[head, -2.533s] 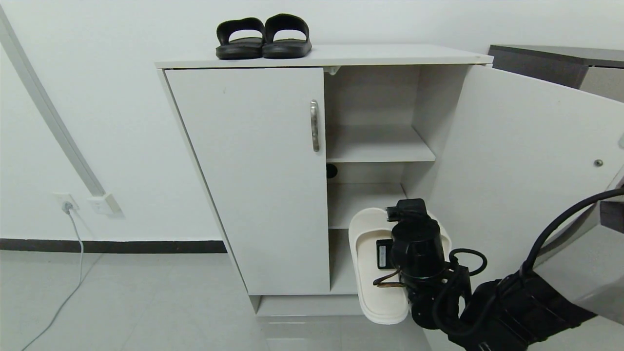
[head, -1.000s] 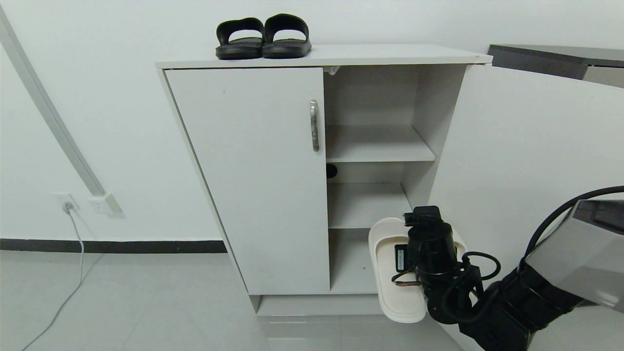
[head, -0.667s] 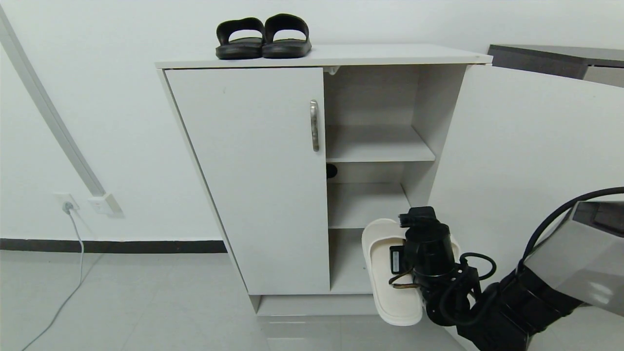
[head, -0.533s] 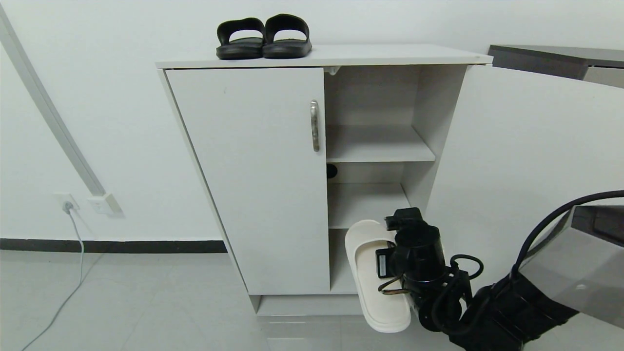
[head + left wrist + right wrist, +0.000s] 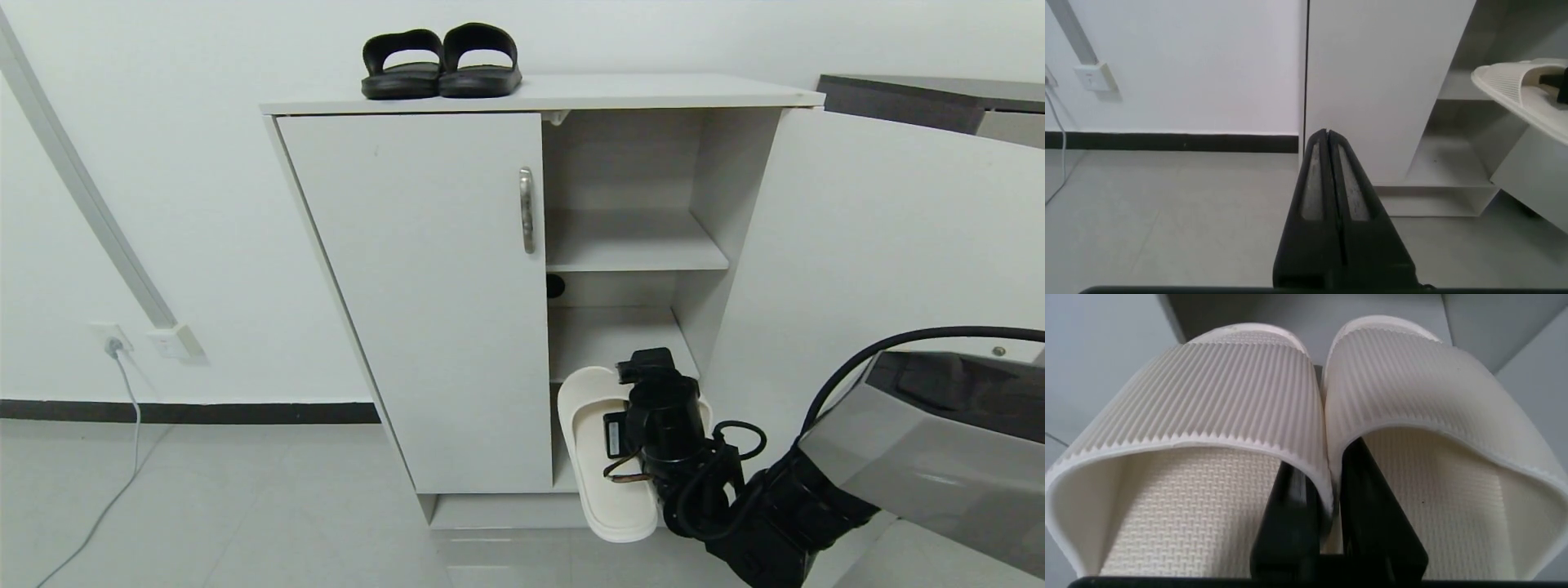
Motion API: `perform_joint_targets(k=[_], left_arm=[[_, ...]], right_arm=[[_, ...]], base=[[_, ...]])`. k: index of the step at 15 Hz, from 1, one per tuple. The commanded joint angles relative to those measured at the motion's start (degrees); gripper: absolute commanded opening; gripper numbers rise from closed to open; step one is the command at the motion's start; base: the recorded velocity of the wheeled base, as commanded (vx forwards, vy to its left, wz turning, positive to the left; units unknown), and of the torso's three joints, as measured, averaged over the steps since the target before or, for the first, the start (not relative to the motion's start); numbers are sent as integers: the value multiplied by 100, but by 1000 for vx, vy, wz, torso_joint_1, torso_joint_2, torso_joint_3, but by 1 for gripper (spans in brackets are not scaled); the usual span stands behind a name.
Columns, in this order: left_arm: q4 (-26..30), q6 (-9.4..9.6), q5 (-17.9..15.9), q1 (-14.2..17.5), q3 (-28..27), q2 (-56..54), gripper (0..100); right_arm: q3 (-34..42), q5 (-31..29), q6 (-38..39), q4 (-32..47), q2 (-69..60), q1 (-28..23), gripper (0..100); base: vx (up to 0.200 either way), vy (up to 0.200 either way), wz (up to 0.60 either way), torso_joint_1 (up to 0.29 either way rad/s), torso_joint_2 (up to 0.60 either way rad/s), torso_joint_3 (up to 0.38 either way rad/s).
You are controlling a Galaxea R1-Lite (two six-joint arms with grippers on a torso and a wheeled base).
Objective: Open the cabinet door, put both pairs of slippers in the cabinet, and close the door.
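- Now, head view: the white slippers [image 5: 592, 445] hang before the lowest compartment of the cabinet [image 5: 408, 286]; the black slippers [image 5: 441, 64] sit on its top.
- Left wrist view: my left gripper [image 5: 1327, 140] is closed on nothing.
- Right wrist view: my right gripper [image 5: 1327, 478] pinches both inner strap edges; I judge them light, soft and bendy, so I grip there.
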Motion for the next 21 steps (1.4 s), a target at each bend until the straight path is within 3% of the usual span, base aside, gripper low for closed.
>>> perform_joint_targets(k=[1,15,21], left_arm=[[-7,-1,-5,3,1,7,0],[2,-1,-5,3,1,7,0],[2,-1,4,3,1,7,0]], right_arm=[[-10,2,1,-5,75,-5,0],[-177,-112,-122,-163,111,3,0],[-133,-262,-1176,-2237,805,-339,0]], base=[[0,0,0,0,0,0],[0,0,0,1,4,-111],[0,0,0,0,0,0]])
